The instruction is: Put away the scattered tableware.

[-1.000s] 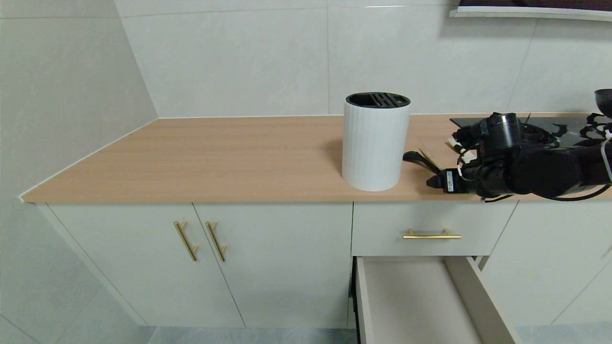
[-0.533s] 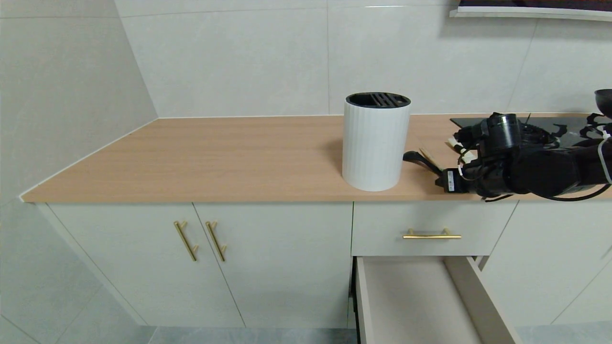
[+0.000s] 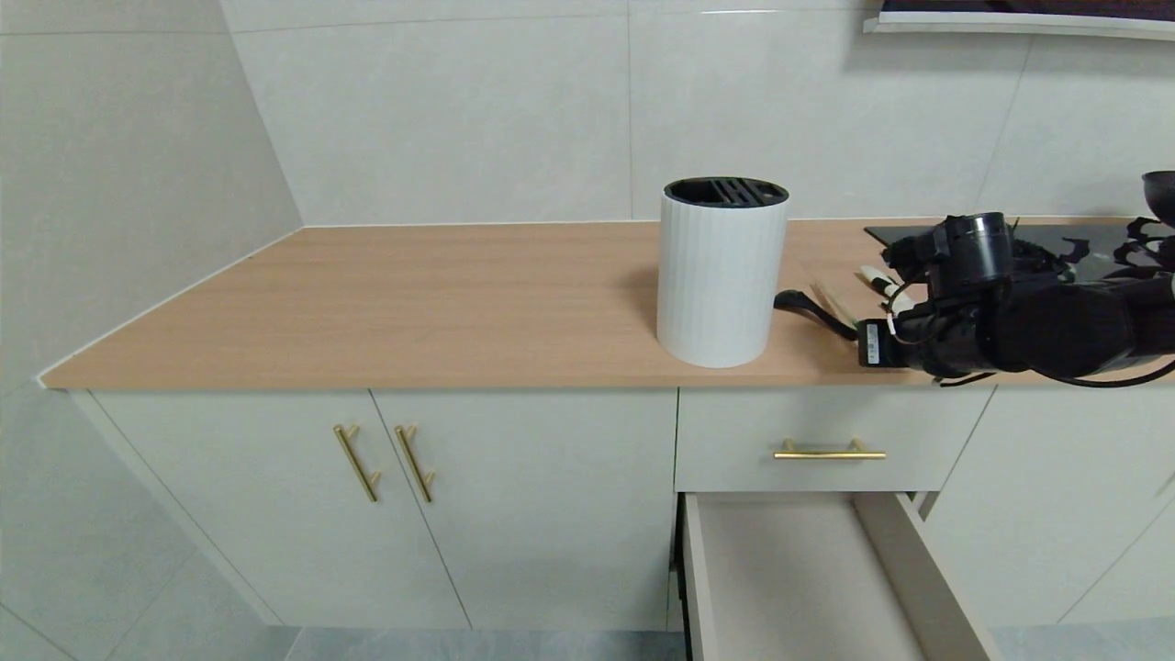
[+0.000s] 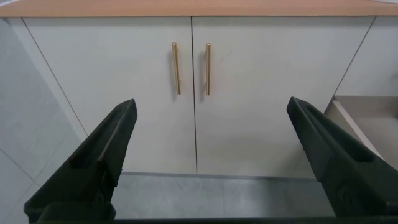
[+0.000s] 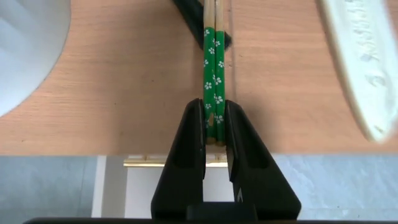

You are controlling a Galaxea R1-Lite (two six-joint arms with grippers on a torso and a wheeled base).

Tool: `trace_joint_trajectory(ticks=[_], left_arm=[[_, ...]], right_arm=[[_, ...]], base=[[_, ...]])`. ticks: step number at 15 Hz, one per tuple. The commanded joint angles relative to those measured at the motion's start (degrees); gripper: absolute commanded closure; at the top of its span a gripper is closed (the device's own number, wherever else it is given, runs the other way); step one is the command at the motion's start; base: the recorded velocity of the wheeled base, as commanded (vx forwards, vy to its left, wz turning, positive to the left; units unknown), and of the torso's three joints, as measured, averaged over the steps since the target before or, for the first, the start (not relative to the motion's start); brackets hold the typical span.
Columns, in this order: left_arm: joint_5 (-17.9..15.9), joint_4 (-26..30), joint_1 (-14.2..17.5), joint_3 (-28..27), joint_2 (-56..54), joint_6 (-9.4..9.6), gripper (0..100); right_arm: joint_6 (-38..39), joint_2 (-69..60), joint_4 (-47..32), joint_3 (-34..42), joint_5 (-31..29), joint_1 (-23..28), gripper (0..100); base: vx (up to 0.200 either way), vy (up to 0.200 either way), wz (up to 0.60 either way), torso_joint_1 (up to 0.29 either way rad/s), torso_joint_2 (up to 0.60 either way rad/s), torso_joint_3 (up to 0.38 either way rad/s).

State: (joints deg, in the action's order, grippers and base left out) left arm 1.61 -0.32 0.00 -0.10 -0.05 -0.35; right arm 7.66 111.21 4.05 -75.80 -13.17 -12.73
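pale tiled walls stood behind a wooden countertop (image 3: 413,303), and on it a white ribbed holder (image 3: 721,275) with a black slotted top stood upright. my right pincer (image 5: 214,115) was at about four o'clock from that holder in the head view, low over the front edge of the counter. its two fingers were pressed together on the near ends of a pair of green chopsticks (image 5: 214,74) dotted with white flowers. the sticks lay side by side along the wood, and their bare wooden far ends crossed a black utensil (image 3: 808,308) that lay at three o'clock from the holder, just beside it. a white utensil (image 5: 357,68) lay on the counter near the chopsticks, apart from them. a dark cooktop (image 3: 1092,240) sat at about two o'clock from my right pincer. at six o'clock from the holder, below a shut drawer with a gold handle (image 3: 829,452), an open drawer (image 3: 789,578) was pulled out. my left pincer (image 4: 211,107) hung with its fingers spread wide and nothing between them, facing the cabinet doors (image 4: 261,93) and their two gold handles (image 4: 176,68).
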Motion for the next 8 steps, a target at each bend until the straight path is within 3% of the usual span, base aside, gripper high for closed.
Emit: trace_joint_trajectory(ticks=[1, 8], left_arm=[[0.1, 0.0, 0.0, 0.0, 0.0, -0.09, 0], [0.0, 0.0, 0.0, 0.0, 0.0, -0.09, 0]], right_arm=[[0.7, -6.3, -0.3, 3.9, -0.5, -1.5, 100], [0.8, -29.0, -8.8, 20.5, 0.2, -5.9, 100]], base=[[0.0, 0.0, 0.0, 0.0, 0.0, 0.0], [0.0, 0.0, 0.0, 0.0, 0.0, 0.0]])
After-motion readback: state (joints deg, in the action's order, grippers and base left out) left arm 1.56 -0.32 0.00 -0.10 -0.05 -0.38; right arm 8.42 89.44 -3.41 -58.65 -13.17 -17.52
